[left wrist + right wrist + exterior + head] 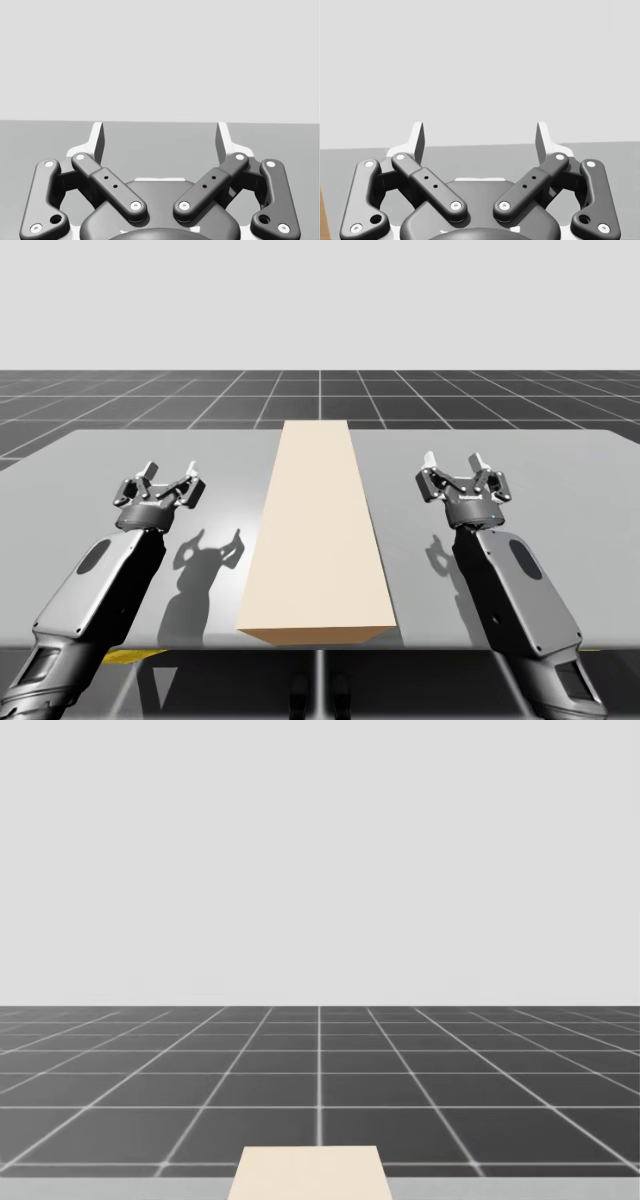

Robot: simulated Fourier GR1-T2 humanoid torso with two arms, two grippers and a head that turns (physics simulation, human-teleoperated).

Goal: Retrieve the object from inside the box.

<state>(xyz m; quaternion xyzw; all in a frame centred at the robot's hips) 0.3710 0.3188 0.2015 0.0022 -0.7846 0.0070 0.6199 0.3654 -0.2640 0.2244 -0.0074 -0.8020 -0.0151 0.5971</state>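
Box (317, 530) spanning grey table (560, 470) front edge to back; left gripper (170, 473), right gripper (454, 460) flanking, wide open, empty; gridded floor (320, 395) beyond

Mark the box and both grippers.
beige box (318, 530): high view, middle of its top face.
left gripper (170, 473): high view, midway between its open fingertips.
right gripper (454, 461): high view, midway between its open fingertips.

The tan box (318, 530) on the counter (560, 470): its inside is hidden from above, and the head view's lower edge crops it.
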